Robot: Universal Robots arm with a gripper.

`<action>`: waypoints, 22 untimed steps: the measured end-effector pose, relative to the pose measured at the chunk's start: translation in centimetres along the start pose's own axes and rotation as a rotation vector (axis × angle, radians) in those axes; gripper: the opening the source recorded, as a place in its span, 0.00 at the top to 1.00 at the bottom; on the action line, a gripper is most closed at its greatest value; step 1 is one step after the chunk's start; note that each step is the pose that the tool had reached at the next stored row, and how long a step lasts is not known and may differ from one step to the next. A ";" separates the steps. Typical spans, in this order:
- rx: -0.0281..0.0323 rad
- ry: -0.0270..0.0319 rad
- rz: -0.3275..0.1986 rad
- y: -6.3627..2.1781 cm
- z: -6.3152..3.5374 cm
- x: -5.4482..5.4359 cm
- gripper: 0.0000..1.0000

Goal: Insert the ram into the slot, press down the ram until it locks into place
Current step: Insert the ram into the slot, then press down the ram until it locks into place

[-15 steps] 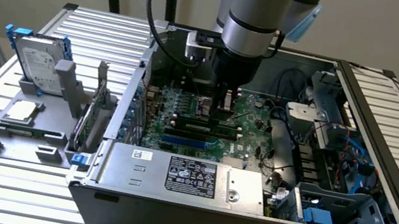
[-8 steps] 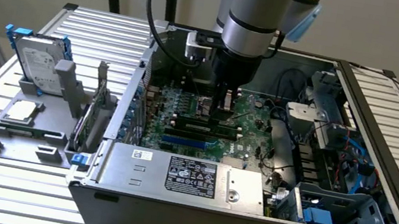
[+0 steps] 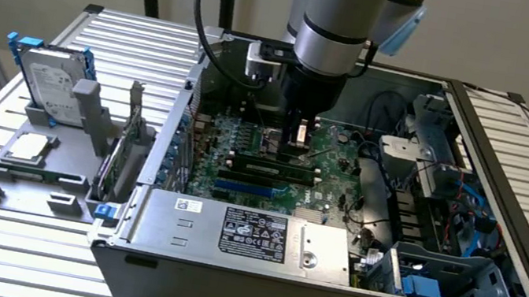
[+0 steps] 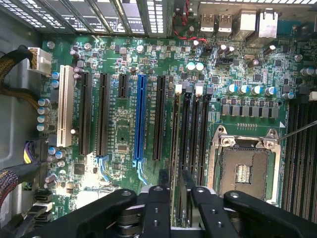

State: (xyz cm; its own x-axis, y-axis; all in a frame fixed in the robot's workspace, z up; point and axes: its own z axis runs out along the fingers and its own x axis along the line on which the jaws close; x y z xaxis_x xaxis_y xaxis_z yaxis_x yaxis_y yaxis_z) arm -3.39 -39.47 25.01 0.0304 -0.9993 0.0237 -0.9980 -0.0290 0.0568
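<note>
The ram stands on edge along the memory slot closest to the blue slot, pale clips at both ends. In the wrist view the ram shows edge-on as a thin green line, running from a pale clip back to between my fingers. My gripper hangs straight down over the ram's middle and is closing on the ram. The gripper does not yet grip its top edge. Three alike slots lie bare beside it. Whether the ram is fully seated cannot be told.
The open computer case walls in the motherboard. A bare CPU socket lies beside the slots, the blue slot on the other side. The power supply is in front. An upright grey card and a hard drive stand outside the case, on the exterior view's left.
</note>
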 end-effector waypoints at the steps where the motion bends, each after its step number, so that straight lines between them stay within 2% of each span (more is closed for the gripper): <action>1: 0.0000 0.0000 0.000 0.00 0.00 0.0 0.82; 3: 0.0000 0.0000 0.000 0.00 0.00 0.0 0.89; 18: -0.0001 0.0002 0.000 0.00 0.01 0.0 0.89; 22: 0.0000 0.0000 0.000 -0.02 0.34 -0.1 0.89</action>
State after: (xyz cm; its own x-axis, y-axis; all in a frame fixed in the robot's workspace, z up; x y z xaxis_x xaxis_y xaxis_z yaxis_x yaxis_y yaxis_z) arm -3.39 -39.41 24.67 0.0304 -0.9993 0.0237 -0.9980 -0.0290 0.0568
